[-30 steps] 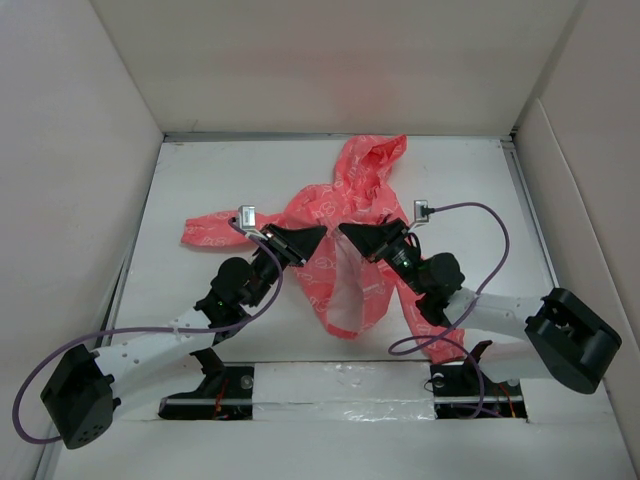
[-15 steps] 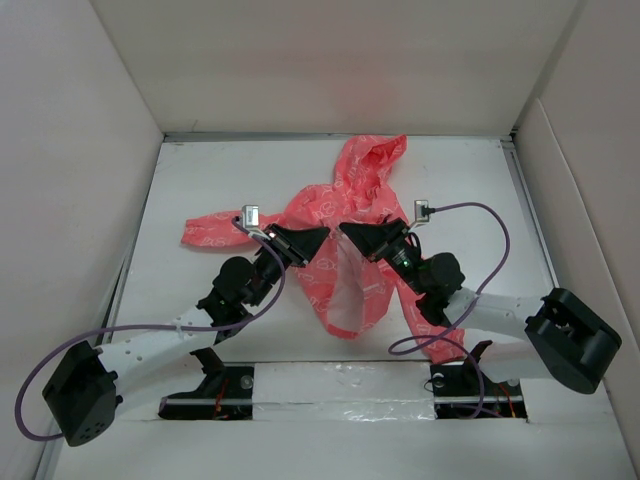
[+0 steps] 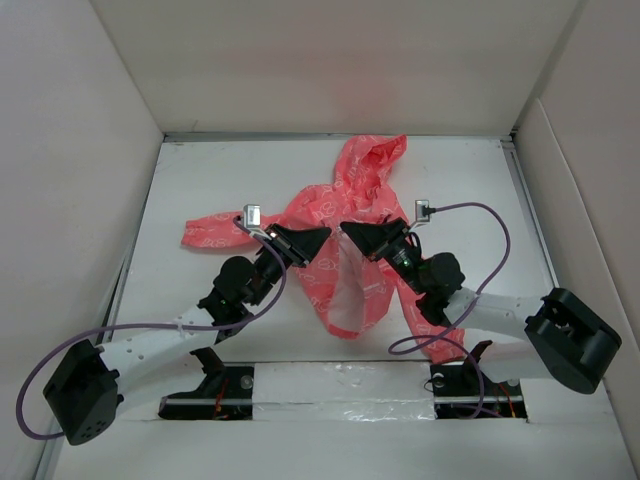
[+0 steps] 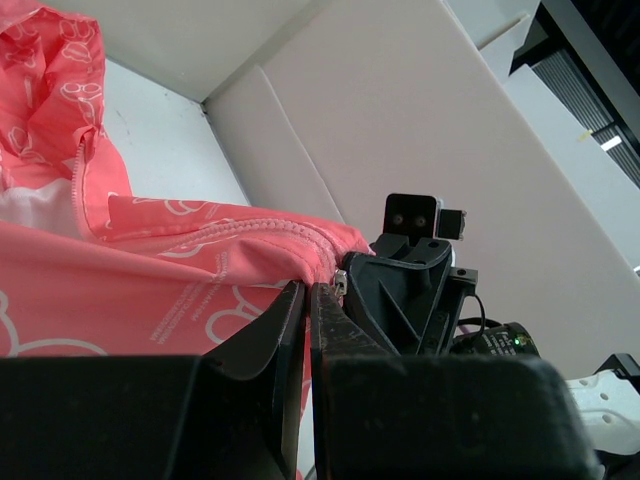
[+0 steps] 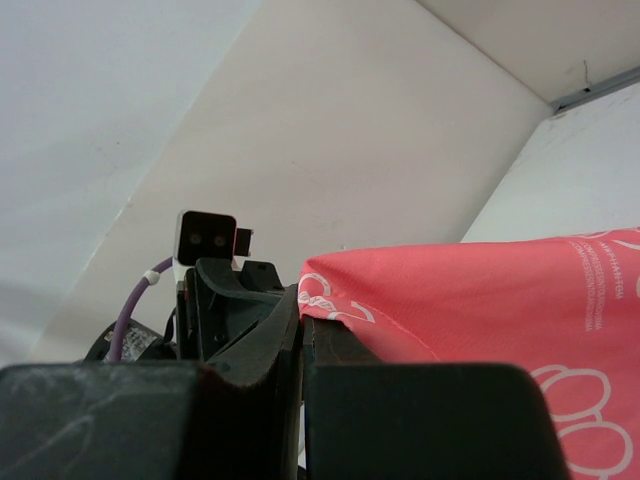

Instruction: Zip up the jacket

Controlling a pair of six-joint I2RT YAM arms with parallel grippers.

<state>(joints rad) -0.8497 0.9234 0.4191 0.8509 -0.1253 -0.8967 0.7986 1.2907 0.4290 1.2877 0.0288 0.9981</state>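
Observation:
The coral-pink jacket [image 3: 335,205] lies on the white table with its hood toward the back and its front open, white lining showing between the arms. My left gripper [image 3: 322,234] is shut on the jacket's left front edge, seen in the left wrist view [image 4: 308,287] beside a small metal zipper slider [image 4: 340,280]. My right gripper [image 3: 346,230] is shut on the right front edge, seen in the right wrist view [image 5: 302,322] pinching pink fabric [image 5: 480,300]. The two grippers face each other, close together, holding the fabric lifted.
White walls [image 3: 80,150] enclose the table on the left, back and right. Purple cables [image 3: 480,250] loop from both wrists. One sleeve [image 3: 210,230] stretches to the left; the other [image 3: 440,345] lies under the right arm.
The two grippers have edged very slightly closer together with the fabric; otherwise nothing visibly changed.

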